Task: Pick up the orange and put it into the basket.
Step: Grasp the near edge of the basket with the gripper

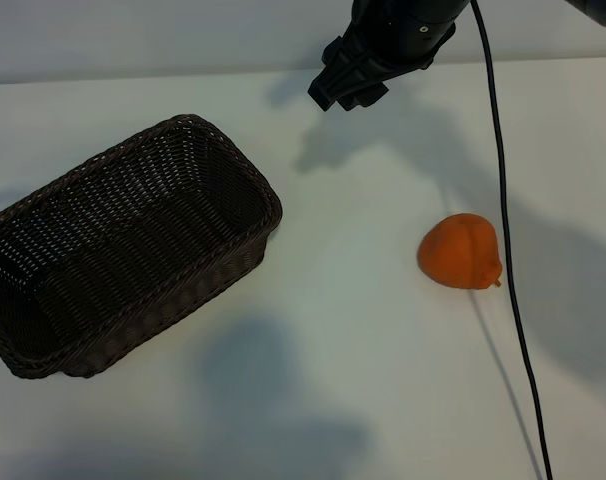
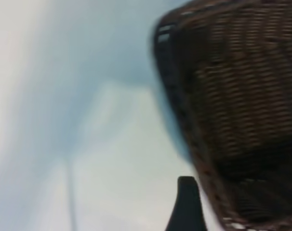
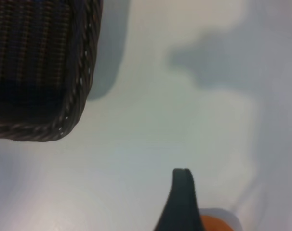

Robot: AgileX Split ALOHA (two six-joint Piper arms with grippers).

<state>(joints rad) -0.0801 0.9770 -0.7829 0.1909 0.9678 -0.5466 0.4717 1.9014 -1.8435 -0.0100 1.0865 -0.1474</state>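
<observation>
Item: orange (image 1: pixel 461 252), on the table (image 1: pixel 363 330), well apart from the basket (image 1: pixel 43 205), off its rounded end. Left gripper (image 1: pixel 345 92): jaws apart, empty, beyond the basket's far corner. Right gripper: spread, empty; its finger (image 3: pixel 182 195) hangs high above the table, well short of the orange. You'll likely want the right arm, the nearer one.

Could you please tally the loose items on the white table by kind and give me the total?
Orange: 1
Dark brown wicker basket: 1
Total: 2
</observation>
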